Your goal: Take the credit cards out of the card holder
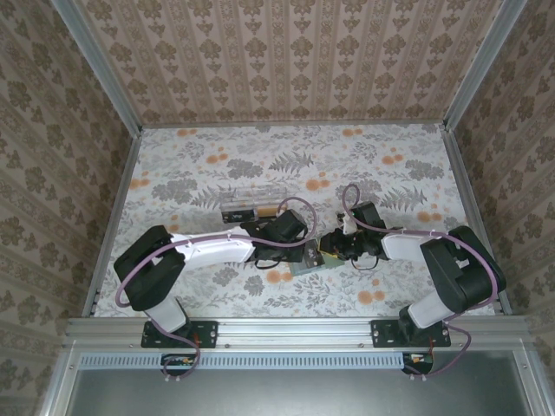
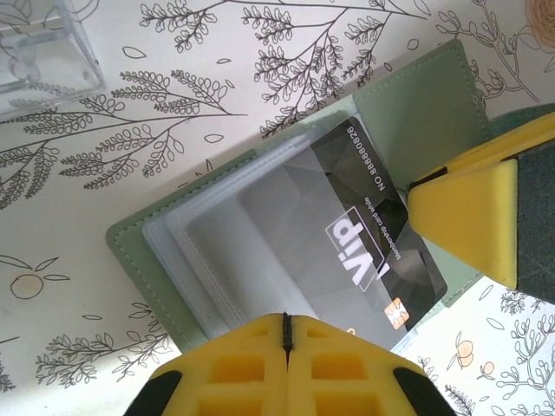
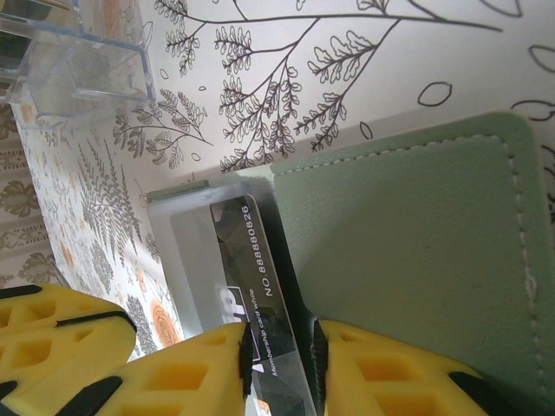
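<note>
1. Farthest left, toward the back of the flower-printed table (image 1: 217, 160): a clear plastic box (image 1: 251, 202), lying on its long side, well apart from the card holder.
2. Next along, reaching in from the left: the left gripper (image 2: 286, 328). Yellow fingers pressed flat together, no gap along the seam, nothing seen between them. Poised over the near edge of the card holder; cannot tell whether touching it.
3. Between the two grippers, near the middle of the table: the card holder (image 2: 434, 95), grey-green with a stitched border, lying open with both panels spread.
4. On its left panel, a stack of clear sleeves (image 2: 234, 251). Tucked partly into the top sleeve, a black card (image 2: 347, 217) marked "VIP" with a line of white digits along one edge.
5. At that card's right end, coming in from the right: the right gripper (image 3: 279, 351). Jaws parted only narrowly, with the end of the black card lying in the gap. Not clamped on it, merely flanking it.
6. Just beside the outer right finger: the bare green right panel of the card holder.
</note>
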Tool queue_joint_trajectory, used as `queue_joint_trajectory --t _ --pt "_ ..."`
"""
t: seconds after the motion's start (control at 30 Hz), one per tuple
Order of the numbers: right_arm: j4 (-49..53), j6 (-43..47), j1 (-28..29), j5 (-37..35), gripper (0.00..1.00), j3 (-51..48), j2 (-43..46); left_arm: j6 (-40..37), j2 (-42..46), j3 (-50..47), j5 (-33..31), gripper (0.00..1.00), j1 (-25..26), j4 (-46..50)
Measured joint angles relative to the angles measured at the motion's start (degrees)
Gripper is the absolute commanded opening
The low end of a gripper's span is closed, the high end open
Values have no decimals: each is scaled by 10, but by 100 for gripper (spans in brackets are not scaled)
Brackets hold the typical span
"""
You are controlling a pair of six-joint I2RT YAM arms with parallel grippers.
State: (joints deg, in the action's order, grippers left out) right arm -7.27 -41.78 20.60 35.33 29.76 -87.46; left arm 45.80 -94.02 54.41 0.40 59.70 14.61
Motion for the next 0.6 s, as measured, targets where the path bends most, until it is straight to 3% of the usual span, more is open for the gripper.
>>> queue_joint_trajectory --t 0.33,0.6 --pt "-1 0 1 3 31 0 0 -2 -43 4 5 0 0 -16" --pt "-7 2 5 11 26 0 -7 -1 -44 4 5 0 -1 -20"
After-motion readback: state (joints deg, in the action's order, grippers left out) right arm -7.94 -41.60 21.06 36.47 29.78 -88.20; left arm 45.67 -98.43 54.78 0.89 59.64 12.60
